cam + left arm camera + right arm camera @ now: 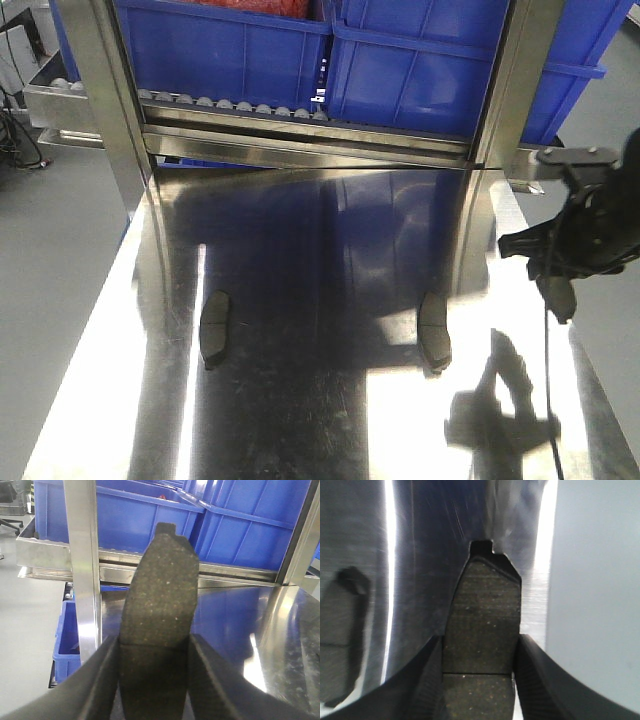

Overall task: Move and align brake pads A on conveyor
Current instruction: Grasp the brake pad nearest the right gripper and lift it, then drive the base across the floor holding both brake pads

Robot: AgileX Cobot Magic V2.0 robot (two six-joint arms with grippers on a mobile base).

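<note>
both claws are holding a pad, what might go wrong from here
1. The left claw and right claw each pinch only one end of a pad; the left pad and right pad stick out far, so they may pivot or slip.
2. The right pad hangs near the steel table edge, beside the floor; a drop could land off the table.
3. A steel upright shows beside the left pad; a swing may clip it.

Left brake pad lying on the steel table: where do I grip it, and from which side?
Take the left pad across its narrow middle, pinching the two long edges, coming straight down from above. It lies flat on the steel table, long axis running away from the camera, so only its side edges are reachable.
</note>
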